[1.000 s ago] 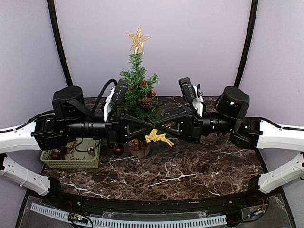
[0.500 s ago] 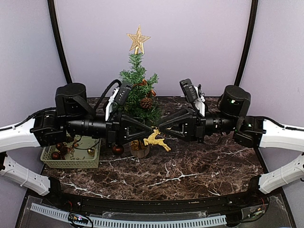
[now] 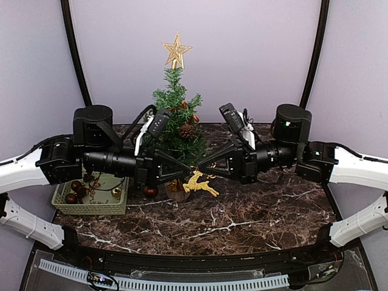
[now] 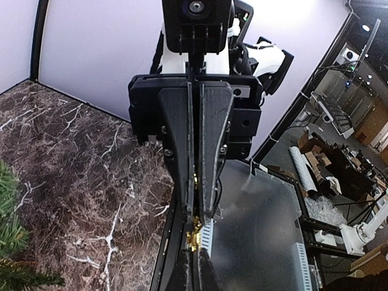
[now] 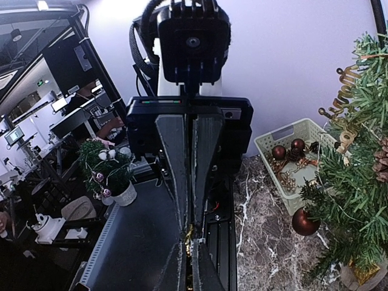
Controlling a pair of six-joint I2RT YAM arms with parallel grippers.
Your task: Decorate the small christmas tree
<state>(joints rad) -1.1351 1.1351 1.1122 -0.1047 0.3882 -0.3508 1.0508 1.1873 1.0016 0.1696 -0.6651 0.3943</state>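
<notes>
A: Where is the small christmas tree point(image 3: 173, 106)?

B: It stands upright near the middle of the marble table point(image 3: 242, 218), a little left of centre. A gold star point(image 3: 176, 48) sits on its tip and a pine cone point(image 3: 186, 131) hangs among the branches. Its pale stump base point(image 3: 177, 193) shows just below the arms.

A: And the 2 arms?

B: Both reach inward in front of the tree and meet nose to nose. The left gripper point(image 3: 191, 168) comes in from the left and the right gripper point(image 3: 204, 163) from the right. Their tips touch or nearly touch.

A: Are the fingers parted?

B: No. In both wrist views each pair of fingers is pressed together, with only a thin slit between them. A bit of gold sits right where the 2 tips meet, so both seem clamped on the same piece.

A: What piece?

B: The top of a gold reindeer point(image 3: 199, 183). From above, it dangles just under the meeting point, in front of the stump base and clear of the tabletop. I cannot tell which gripper bears its weight.

A: Anything else on the table?

B: A pale green basket point(image 3: 91, 211) sits on the left, under the left arm, with several dark red balls and gold trinkets inside. A red bauble point(image 3: 150, 191) shows low at the tree's left side, between the basket and the stump base. In the right wrist view it hangs from a lower branch.
</notes>
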